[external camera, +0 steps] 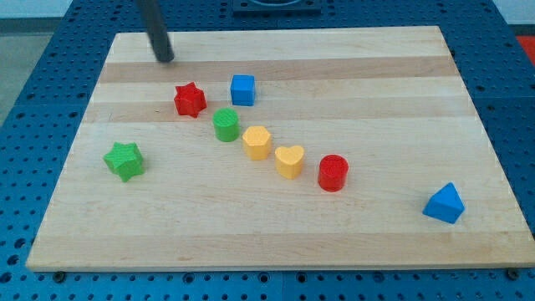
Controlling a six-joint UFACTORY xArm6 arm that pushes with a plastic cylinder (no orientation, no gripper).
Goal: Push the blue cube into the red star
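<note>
1. Nearest the view's bottom: wooden desk [251,242], pale planks, sitting on a blue perforated base [25,125]. Front strip of the desk carries nothing but grain.
2. Low at the view's right: blue triangular block [444,203], well apart from all the others.
3. Next back, a diagonal row climbing toward the view's upper left: red cylinder [333,172], then yellow heart [289,160], then a yellow hexagonal block [257,142], then green cylinder [226,124]. Each stands just beside its neighbour; small gaps show between most of them.
4. Off at the view's left, level with the yellow heart: green star [124,160], alone, well apart from the row.
5. Further back: red star [190,99], just up and left of the green cylinder, a narrow gap between them.
6. Blue cube [242,89] stands to the view's right of the red star, slightly nearer the view's top. Near it but apart; bare wood shows between the two.
7. Farthest back: the dark rod comes down from the view's top edge; my tip [165,58] rests at the desk surface, up and left of the red star, touching no block. The red star lies between my tip and the green cylinder; the blue cube is to the tip's right and lower.
8. Tool: a plain rod with no jaws, gripping nothing.
</note>
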